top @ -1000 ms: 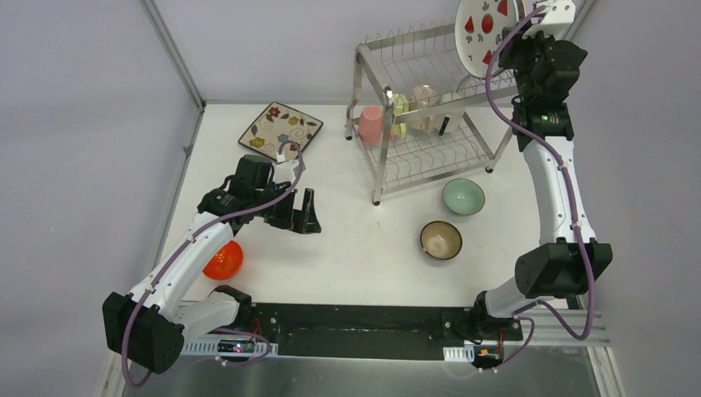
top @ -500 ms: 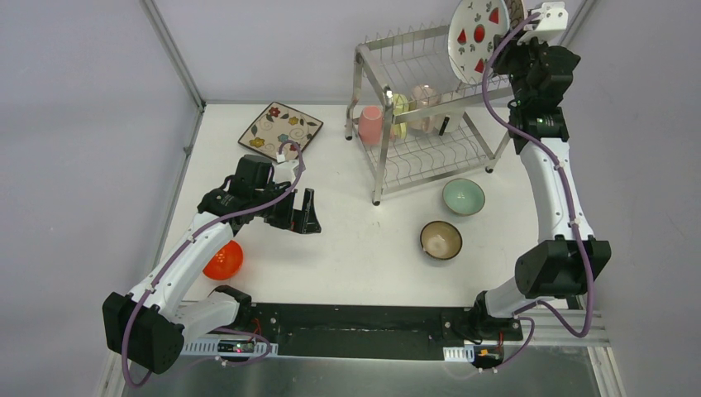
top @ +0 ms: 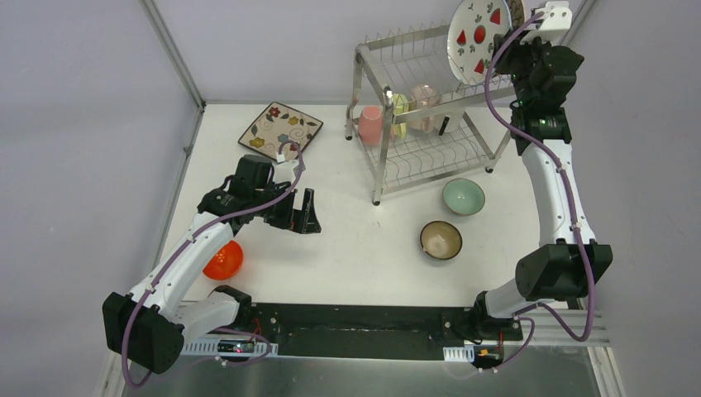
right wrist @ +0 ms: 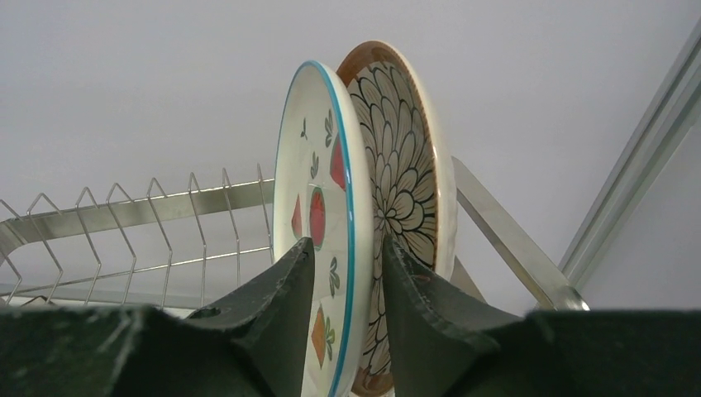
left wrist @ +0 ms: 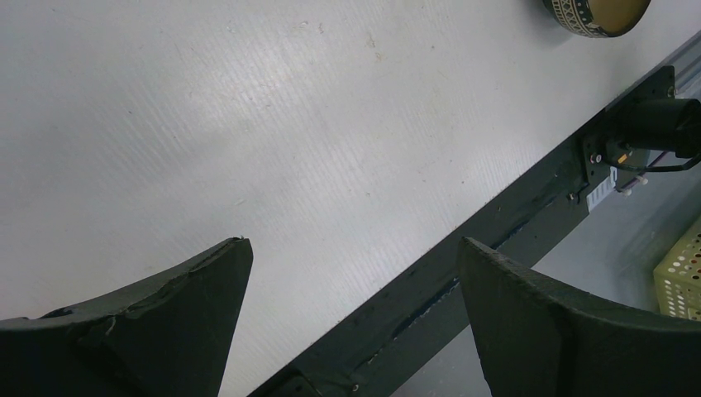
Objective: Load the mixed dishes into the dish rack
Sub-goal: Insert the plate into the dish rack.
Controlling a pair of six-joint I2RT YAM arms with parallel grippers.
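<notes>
The white tabletop (top: pixel 355 240) carries the dish rack (top: pixel 430 153) at its far right. Left of the rack lies the square floral plate (top: pixel 279 129). In front of it sit the mint bowl (top: pixel 463 197) and brown bowl (top: pixel 441 240); the orange bowl (top: pixel 225 261) rests well apart, near-left.

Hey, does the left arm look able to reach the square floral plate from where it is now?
Probably yes. The left gripper hangs open and empty, and only bare table lies between it and the square floral plate, which lies flat with nothing on it.

Lab test cell: white table (top: pixel 347 248), plain grey panels (top: pixel 74 124), aluminium frame post (top: pixel 173 54), cabled robot arm (top: pixel 190 252) on black rail (top: pixel 364 318).
</notes>
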